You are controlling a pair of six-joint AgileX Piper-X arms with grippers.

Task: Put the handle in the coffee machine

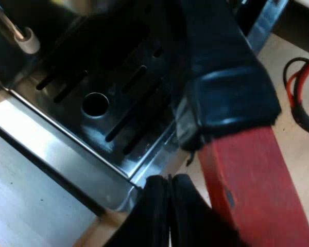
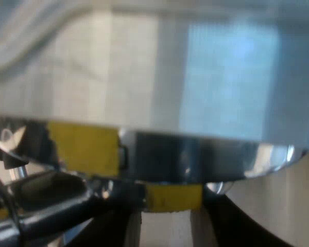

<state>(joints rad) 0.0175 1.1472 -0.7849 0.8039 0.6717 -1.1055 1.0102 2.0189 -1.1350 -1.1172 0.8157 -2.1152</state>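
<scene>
One dark handle (image 1: 226, 77) slants across the front of the espresso machine (image 1: 51, 154), seen close up in the left wrist view. Its red end (image 1: 255, 190) lies nearest the camera, and its dark part runs up over the corner of the slotted drip tray (image 1: 67, 110). The metal head of the holder is out of sight, so it cannot be told whether it is locked in.

Just beside the red end, the left gripper (image 1: 169, 188) has its two black fingers pressed together with nothing between them. They sit alongside the handle, not around it, and whether they touch it cannot be told. On the tray are long slots and a round hole (image 1: 95, 104). A steam wand (image 1: 28, 41) with a white tip hangs above the tray's far side. Pale table (image 1: 31, 206) shows beneath the machine's steel edge.

The right wrist view offers a different side of things. It shows a shiny metal rim (image 2: 159, 154) under a pale, clear-looking body, marked with a large yellow patch (image 2: 85, 149) and a small yellow patch (image 2: 172, 198). A rounded metal arm (image 2: 46, 206) reaches in below the rim. The right gripper (image 2: 167, 226) has its fingers (image 2: 232, 226) spread apart on either side of the small yellow patch. Pale surface shows between them and nothing is visibly clamped.
</scene>
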